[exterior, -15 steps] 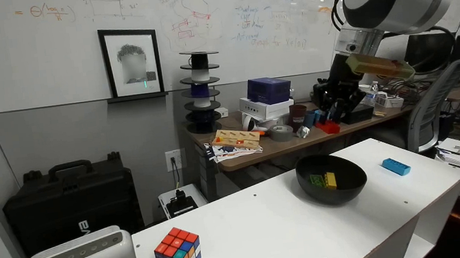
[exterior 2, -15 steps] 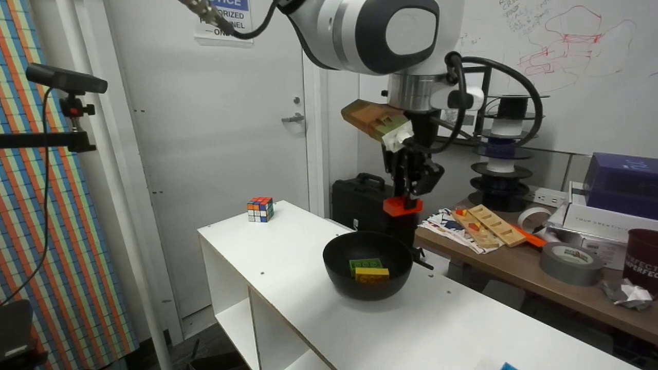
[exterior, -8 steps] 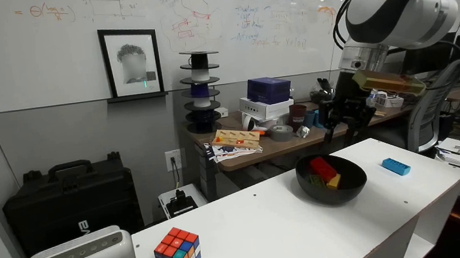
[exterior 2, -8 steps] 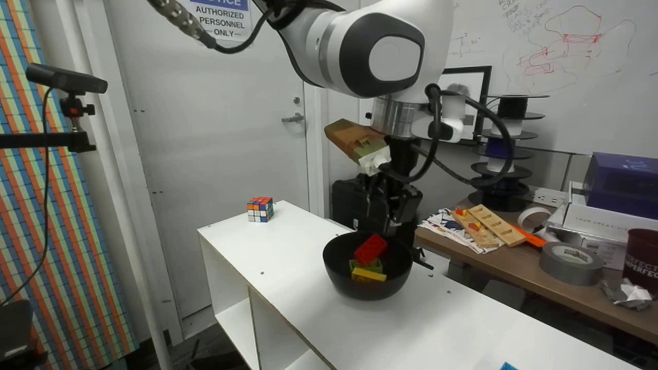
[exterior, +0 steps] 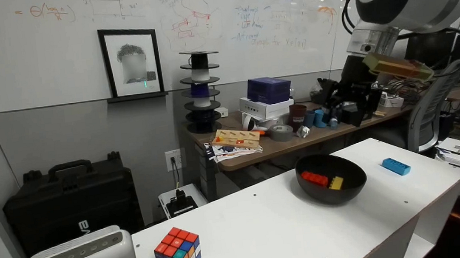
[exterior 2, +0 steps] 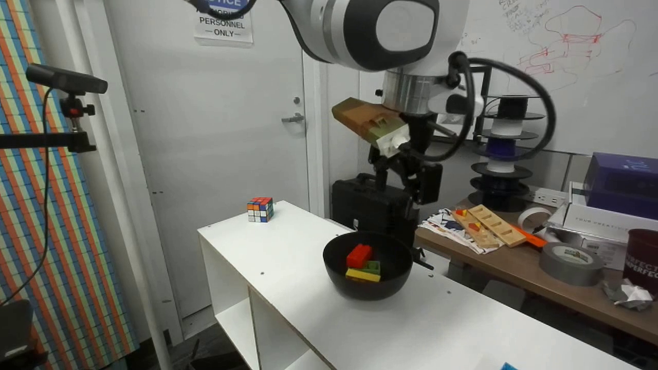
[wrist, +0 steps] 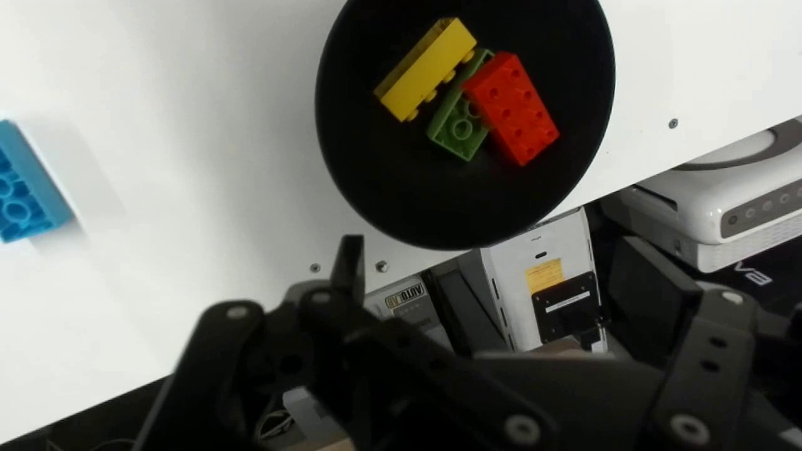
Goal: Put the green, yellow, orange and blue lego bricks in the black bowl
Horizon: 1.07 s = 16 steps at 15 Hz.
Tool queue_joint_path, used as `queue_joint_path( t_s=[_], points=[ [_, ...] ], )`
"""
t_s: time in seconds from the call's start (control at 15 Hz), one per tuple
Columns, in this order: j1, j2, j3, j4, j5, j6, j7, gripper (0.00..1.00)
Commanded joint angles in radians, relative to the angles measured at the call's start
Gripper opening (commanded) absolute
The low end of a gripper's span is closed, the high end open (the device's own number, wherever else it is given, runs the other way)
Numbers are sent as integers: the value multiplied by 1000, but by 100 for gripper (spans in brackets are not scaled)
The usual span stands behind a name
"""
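Along the white shelf, edges run close to the work; anything nudged hard could go over. Bowl stands upright near a long edge. I see nothing pinning it, so a low sideways pass could catch the rim and slide or tip it, load and all. My pincer hangs above rim height, spread wide, nothing between the fingers. At that spread it needs broad clearance; descending before I am past the bowl is the likeliest cause of a clip. Cube sits well apart from the bowl; low risk unless I swing the wrong way. Bricks, by my count: three in, one to go. Red brick (taken as the task's orange) lies partly over the green brick, apparently tilted; yellow brick rests just beside green. Blue brick lies on the shelf, apart from the bowl, toward the shelf's end. Wrist view cuts it off at the frame edge, so I judge myself not lined up. Expected faults: fingers arriving askew to its long sides, twisting it free; one finger landing on top and shoving it toward the edge, smooth plastic likely sliding easily. On return, too high a release could bounce blue off the uneven bricks and out; keep that drop low.
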Motion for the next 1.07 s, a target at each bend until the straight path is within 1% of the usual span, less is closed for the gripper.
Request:
queue_joint_path(
  t_s=[0.0,0.2,0.27,0.33,0.47,0.73,1.0],
  points=[
    [-75,-147,1,-130,35,7,-119,100],
    [-134,-207,-22,-193,49,11,-186,100],
    [-141,-217,-39,-204,41,13,-181,100],
    [-118,-155,-37,-132,26,-6,-151,100],
    [-132,-162,-49,-142,26,-9,-157,100],
    [-114,-152,-44,-141,24,-9,-154,100],
    [-114,-151,-44,-140,24,-9,-154,100]
  ],
)
